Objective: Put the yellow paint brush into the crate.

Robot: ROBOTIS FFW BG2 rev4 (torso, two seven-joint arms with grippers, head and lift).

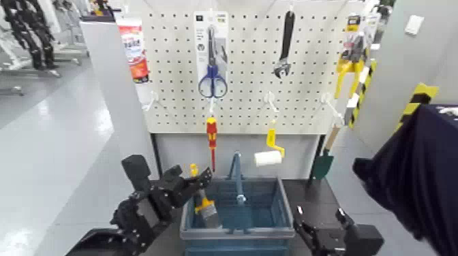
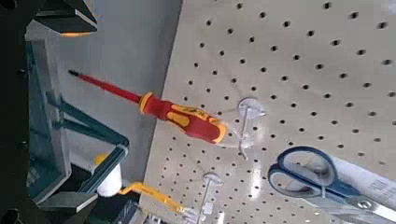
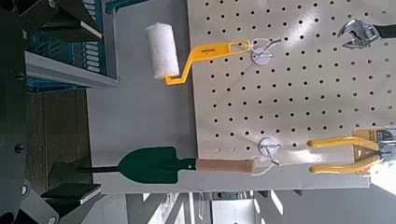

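Left gripper [image 1: 193, 185] is beside the yellow paint brush's handle, fingers wide open, holding nothing, at the near-left corner of the crate [image 1: 272, 235]. Brush is propped roughly upright, bristles down: slim yellow handle poking up beside my fingers, yellow-orange ferrule band below it, wide grey bristles dipping inside the crate's left end, just past the rim. Can't tell whether the bristles are touching the crate floor.

Crate is sitting on the dark table [image 1: 319, 194] in front of me: rectangular, blue-grey plastic, slotted mesh walls, thick grey rim, blue hoop handle standing up in the middle.

Right gripper [image 1: 319, 231] is resting low at the near right, just beside the crate's right end, fingers spread apart, holding nothing.

Behind the crate I'm seeing a white pegboard [image 1: 252, 82] with tools on hooks: blue-handled scissors [image 1: 212, 68] on a card, a black adjustable wrench [image 1: 285, 46], yellow-handled pliers [image 1: 349, 65], a red-and-yellow screwdriver [image 1: 211, 139] hanging tip down, a yellow-handled white paint roller [image 1: 270, 153], and a green trowel [image 1: 324, 160] with a wooden handle at the far right.

Left wrist view is showing the screwdriver and scissors on the board, with the crate's mesh at one edge. Right wrist view is showing the roller, trowel, pliers and wrench.

A person's dark sleeve [image 1: 416, 177] is sitting at the right edge of the head view.
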